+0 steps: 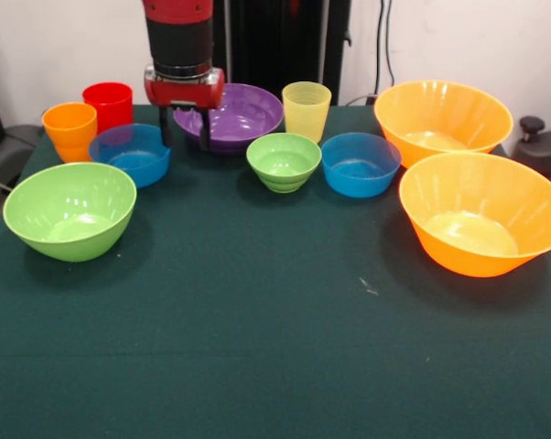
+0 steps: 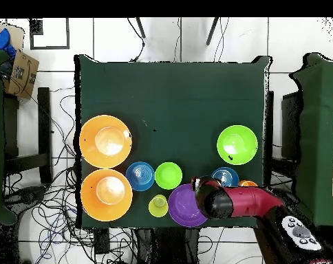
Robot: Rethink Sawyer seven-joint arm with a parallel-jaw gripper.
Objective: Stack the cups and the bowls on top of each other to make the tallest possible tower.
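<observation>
1. Gripper [image 1: 185, 128] spread, empty, hanging between the purple bowl [image 1: 234, 116] and a blue bowl [image 1: 132, 154].
2. Nothing stacked; cups [image 1: 306, 109] and bowls all sit singly on the table [image 1: 257, 347].

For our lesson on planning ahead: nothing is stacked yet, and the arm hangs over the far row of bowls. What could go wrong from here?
1. The end effector hangs between the purple bowl and a small blue bowl; coming down, it could knock either rim.
2. The far row is crowded: the orange cup and red cup stand close beside that blue bowl, so a nudge might tip them.
3. The glossy bowls may slip when gripped.
</observation>
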